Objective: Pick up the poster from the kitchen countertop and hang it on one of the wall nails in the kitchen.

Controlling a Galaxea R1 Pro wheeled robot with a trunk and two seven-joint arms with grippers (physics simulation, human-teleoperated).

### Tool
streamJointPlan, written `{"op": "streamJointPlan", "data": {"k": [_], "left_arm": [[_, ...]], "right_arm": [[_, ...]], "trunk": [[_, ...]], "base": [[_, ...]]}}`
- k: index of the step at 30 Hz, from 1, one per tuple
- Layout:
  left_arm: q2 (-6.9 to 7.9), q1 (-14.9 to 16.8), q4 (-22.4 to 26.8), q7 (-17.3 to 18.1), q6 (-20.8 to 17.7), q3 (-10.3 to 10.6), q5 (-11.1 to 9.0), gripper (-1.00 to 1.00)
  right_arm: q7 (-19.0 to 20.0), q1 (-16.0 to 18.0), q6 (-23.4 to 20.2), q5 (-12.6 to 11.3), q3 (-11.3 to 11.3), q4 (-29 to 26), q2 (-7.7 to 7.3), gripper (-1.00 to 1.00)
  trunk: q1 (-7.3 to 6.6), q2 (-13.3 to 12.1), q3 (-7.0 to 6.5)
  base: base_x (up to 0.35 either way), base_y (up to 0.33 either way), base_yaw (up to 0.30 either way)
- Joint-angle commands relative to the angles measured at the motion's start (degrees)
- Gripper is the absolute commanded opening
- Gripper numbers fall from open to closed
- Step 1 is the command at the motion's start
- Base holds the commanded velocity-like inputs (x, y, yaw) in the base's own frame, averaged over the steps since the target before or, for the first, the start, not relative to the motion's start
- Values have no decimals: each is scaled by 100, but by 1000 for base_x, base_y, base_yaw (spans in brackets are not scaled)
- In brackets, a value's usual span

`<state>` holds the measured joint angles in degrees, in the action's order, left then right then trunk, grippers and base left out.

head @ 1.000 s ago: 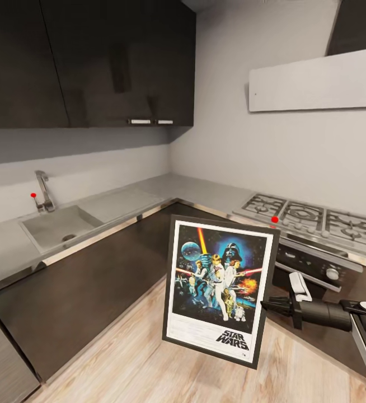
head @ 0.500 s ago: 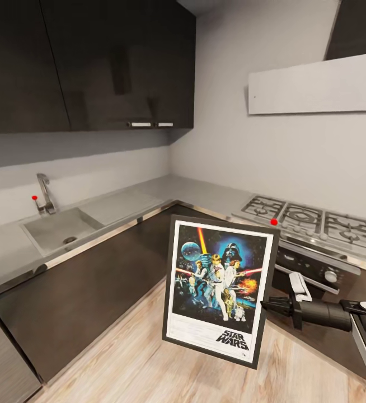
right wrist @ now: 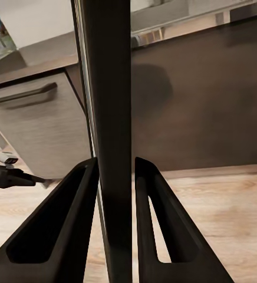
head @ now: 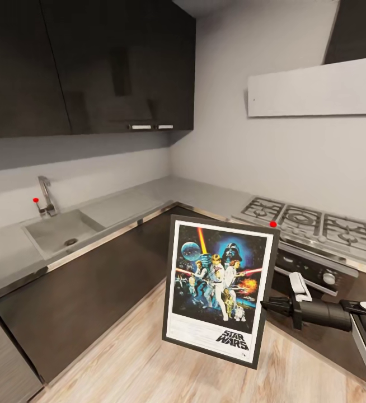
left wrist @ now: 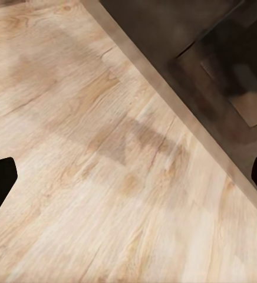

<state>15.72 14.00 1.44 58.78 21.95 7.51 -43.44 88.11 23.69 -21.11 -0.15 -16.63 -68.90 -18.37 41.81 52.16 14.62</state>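
Pale grey kitchen countertop [head: 205, 196] is wrapping the corner beneath dark wall cabinets [head: 88, 61], with a sink [head: 60, 228] sunk into it; its basin is showing nothing beyond a drain. Right gripper [head: 268, 305] is gripping the poster [head: 219, 288] by its right edge, upright above the wooden floor [head: 132, 364], in front of the gas hob [head: 311, 219]. Both fingers [right wrist: 75, 224] are pressing the frame edge between them. Left gripper [left wrist: 128, 177] is hanging over the floor, apparently spread wide with nothing in it, though only its dark tips are visible. Compared with a second ago, the poster is sitting at the same spot in view while the background is shifting slightly, so the camera is moving.
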Motion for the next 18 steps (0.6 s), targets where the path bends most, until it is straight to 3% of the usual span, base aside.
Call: {"op": "streamJointPlan", "data": {"k": [1, 18], "left_arm": [[1, 5, -4, 11, 29, 49, -43, 100], [1, 5, -4, 3, 29, 49, -42, 100]], "right_arm": [[31, 5, -72, -2, -4, 0, 0, -100], [31, 5, -71, 1, -6, -7, 0, -100]], "trunk": [[-22, -36, -11], [-395, -718, -316]], "base": [[0, 0, 0], [0, 0, 0]]}}
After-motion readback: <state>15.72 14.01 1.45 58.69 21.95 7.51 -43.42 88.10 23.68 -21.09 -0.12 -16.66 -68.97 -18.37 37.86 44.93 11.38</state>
